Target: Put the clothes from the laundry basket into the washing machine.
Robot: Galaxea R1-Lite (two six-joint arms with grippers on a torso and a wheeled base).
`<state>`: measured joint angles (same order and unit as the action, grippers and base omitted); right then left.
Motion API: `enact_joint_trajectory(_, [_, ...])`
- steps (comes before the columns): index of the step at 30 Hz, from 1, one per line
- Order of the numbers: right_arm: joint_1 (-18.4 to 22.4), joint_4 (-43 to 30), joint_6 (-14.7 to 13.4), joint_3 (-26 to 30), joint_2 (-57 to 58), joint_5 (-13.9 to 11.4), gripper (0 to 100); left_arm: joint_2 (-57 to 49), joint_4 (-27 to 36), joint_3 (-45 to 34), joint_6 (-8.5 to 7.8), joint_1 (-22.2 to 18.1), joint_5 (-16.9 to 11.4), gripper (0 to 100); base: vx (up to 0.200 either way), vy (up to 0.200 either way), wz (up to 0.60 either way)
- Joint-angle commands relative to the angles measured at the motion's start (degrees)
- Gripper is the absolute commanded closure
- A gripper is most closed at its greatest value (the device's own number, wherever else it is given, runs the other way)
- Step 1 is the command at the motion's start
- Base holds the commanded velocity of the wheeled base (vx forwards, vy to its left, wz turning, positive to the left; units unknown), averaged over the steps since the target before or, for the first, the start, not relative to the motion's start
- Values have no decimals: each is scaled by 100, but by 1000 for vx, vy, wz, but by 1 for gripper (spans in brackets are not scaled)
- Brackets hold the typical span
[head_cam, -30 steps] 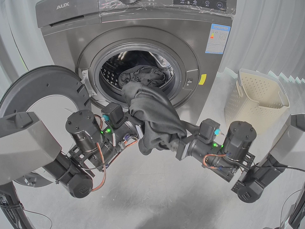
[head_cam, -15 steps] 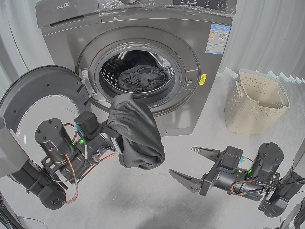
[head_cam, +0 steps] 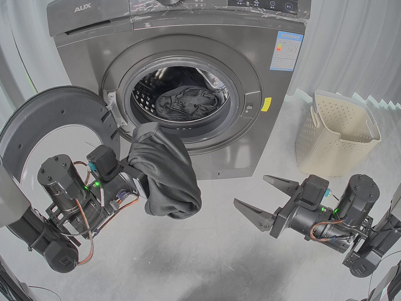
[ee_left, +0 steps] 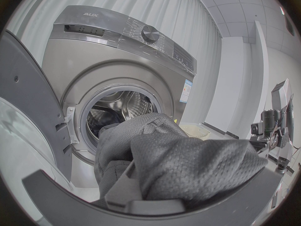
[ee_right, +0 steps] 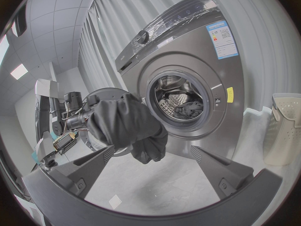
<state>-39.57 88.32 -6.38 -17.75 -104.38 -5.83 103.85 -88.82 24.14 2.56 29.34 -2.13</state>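
Note:
A dark grey garment (head_cam: pixel 167 172) hangs over my left gripper (head_cam: pixel 142 182), which is shut on it, low in front of the open washing machine (head_cam: pixel 179 42) and left of its mouth. In the left wrist view the cloth (ee_left: pixel 188 164) covers most of the fingers. A second dark garment (head_cam: pixel 188 101) lies inside the drum. My right gripper (head_cam: pixel 252 191) stands open with nothing in it, lower right of the drum, pointing toward the held garment (ee_right: pixel 128 123). The cream laundry basket (head_cam: pixel 338 134) stands on the floor right of the machine.
The round machine door (head_cam: pixel 54 118) is swung open to the left, right behind my left arm. Grey floor (head_cam: pixel 217 247) lies open between the two arms. Pale curtains hang behind the machine and basket.
My right gripper let go of the grey garment, opened and drew back to the right. My left gripper carried the garment from in front of the drum mouth to the left.

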Motion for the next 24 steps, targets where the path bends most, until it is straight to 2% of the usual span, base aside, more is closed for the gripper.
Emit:
enact_joint_trajectory(1, [107,1,-4,-27,-30,3,0,-23,-4,-58,-1,-25,2,100,0,0,0])
enact_joint_trajectory(3, [107,1,-4,-27,-30,11,0,-23,-4,-67,-1,-16,-6,100,0,0,0])
enact_joint_trajectory(24, [116,1,-4,35,-4,134,0,408,-12,74,-10,28,-15,100,200,0,0])
